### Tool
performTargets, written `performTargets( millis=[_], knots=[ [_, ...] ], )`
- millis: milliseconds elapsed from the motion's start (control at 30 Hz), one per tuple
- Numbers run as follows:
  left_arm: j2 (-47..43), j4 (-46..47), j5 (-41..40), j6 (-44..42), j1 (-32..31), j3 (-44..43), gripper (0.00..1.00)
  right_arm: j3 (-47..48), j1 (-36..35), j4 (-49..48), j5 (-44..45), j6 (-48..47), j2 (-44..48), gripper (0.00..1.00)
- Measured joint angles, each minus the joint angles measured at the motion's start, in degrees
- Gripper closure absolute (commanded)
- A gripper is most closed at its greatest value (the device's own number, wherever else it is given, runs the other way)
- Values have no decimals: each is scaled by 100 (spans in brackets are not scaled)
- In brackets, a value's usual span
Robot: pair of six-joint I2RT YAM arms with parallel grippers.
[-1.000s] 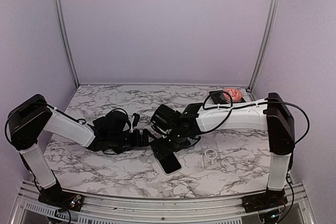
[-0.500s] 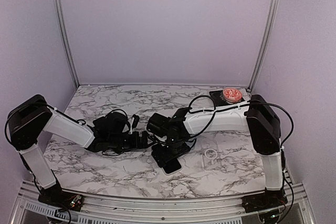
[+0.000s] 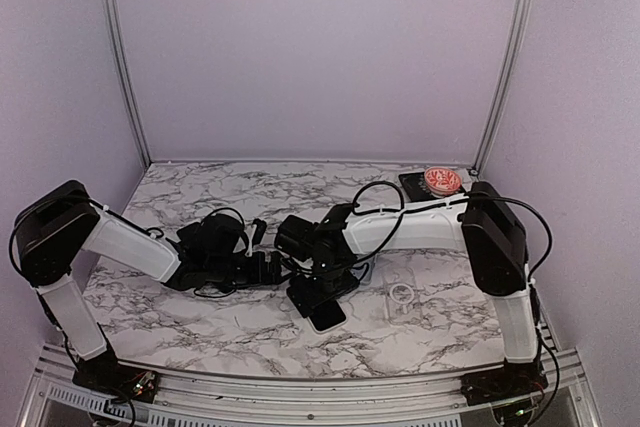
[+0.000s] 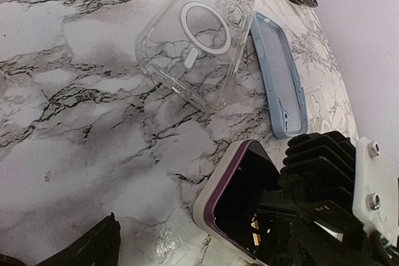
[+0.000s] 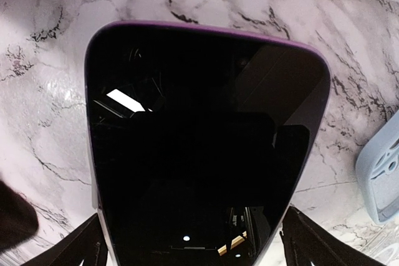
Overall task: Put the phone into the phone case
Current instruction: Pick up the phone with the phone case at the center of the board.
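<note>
1. On the left, our left gripper (image 3: pixel 272 267) lies low over the marble table (image 3: pixel 200 327). Its jaws stand wide and carry nothing.
2. Just to its right, the phone (image 5: pixel 206 141) lies flat on the table, dark screen up, with a purple rim.
3. Our right gripper (image 5: pixel 193 219) is directly over the phone. Its jaws are spread wide, with one finger at each side of the phone. We cannot tell whether they touch it.
4. Further right, apart from the phone, the clear phone case (image 4: pixel 193 38) lies flat with its ring mark visible.
5. Just beside it lies a blue phone case (image 4: pixel 278 82), open side up.
6. In the far right corner sits a red-topped object (image 3: pixel 441 180).
</note>
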State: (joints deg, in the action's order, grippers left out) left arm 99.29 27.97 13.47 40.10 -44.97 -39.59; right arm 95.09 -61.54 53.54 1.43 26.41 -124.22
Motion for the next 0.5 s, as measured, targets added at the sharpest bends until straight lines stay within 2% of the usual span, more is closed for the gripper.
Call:
performTargets(
  millis=[200, 267, 333, 367, 500],
  knots=[
    [-13, -22, -2, -50, 2, 2, 3, 85, -7, 83, 0, 11, -50, 5],
    [-31, -55, -4, -57, 2, 4, 3, 118, -17, 111, 15, 15, -74, 14],
    [-35, -72, -7, -70, 0, 4, 3, 151, -24, 144, 35, 33, -101, 34],
    [-39, -81, -7, -70, 0, 4, 3, 164, -28, 153, 46, 57, -109, 39],
    [-44, -87, -9, -66, 2, 4, 3, 184, -35, 142, 13, 138, -114, 42]
  ],
)
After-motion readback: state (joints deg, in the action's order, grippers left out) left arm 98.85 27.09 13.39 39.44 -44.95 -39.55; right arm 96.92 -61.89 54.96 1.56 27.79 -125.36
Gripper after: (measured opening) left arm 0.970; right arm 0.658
